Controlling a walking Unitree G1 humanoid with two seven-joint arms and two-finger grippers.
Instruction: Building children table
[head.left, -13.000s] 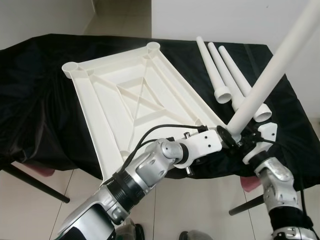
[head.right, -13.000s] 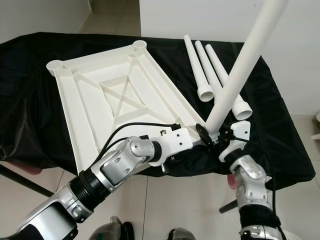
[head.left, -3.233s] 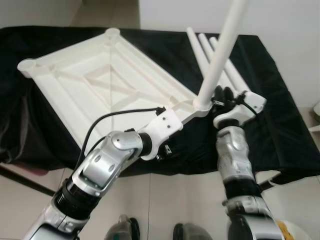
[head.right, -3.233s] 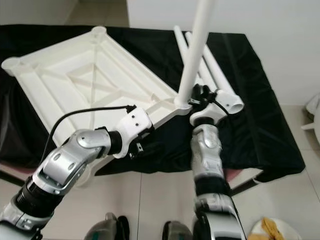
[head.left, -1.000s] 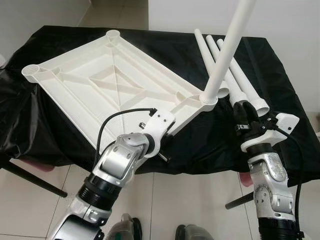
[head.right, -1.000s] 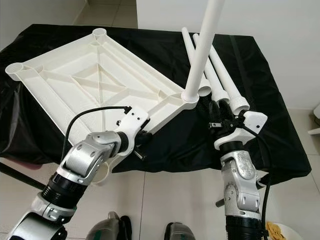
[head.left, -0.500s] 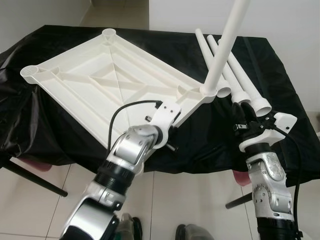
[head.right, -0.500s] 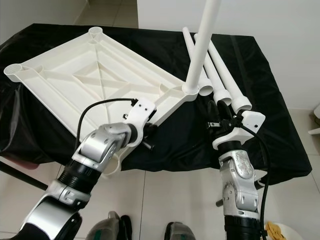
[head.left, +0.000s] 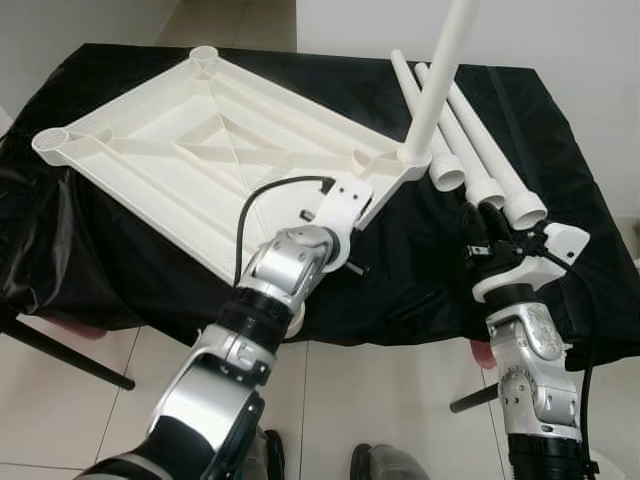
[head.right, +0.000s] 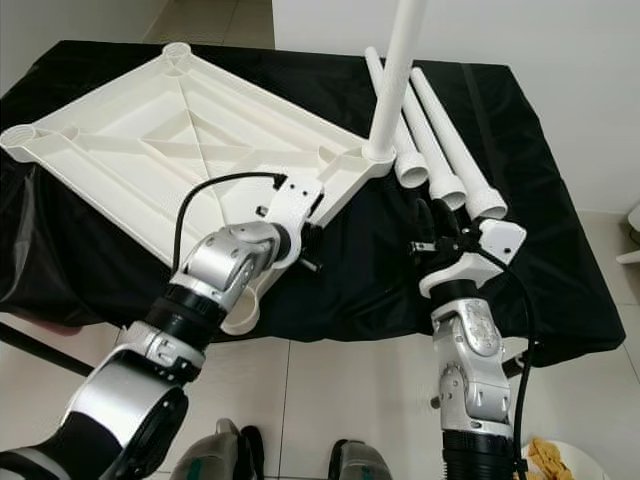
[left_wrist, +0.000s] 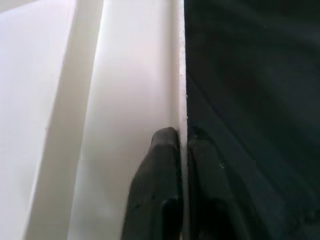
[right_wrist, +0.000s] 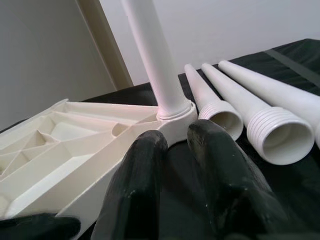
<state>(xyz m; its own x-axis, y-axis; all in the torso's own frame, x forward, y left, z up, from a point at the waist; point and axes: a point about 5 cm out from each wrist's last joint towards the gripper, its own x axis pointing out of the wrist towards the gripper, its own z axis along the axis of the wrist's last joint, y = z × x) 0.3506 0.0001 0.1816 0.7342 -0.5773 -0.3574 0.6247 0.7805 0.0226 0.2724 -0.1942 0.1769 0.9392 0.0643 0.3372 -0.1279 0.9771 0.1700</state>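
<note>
Eye views: the upturned tabletop (head.left: 200, 170) is being shifted on the black-draped table (head.left: 560, 150), one fitted leg (head.left: 440, 80) standing at its right corner; three spare legs (head.left: 480, 160) are lying further right.
Left wrist view: the left gripper (left_wrist: 182, 150) is being pinched on the tabletop's edge.
Right wrist view: the right gripper (right_wrist: 177, 145) is being held slightly parted, empty, near the socket.
Room: white tiled floor (head.left: 400, 400).

A home room — pale tiled floor (head.left: 70, 420), plain white wall (head.left: 560, 30).
</note>
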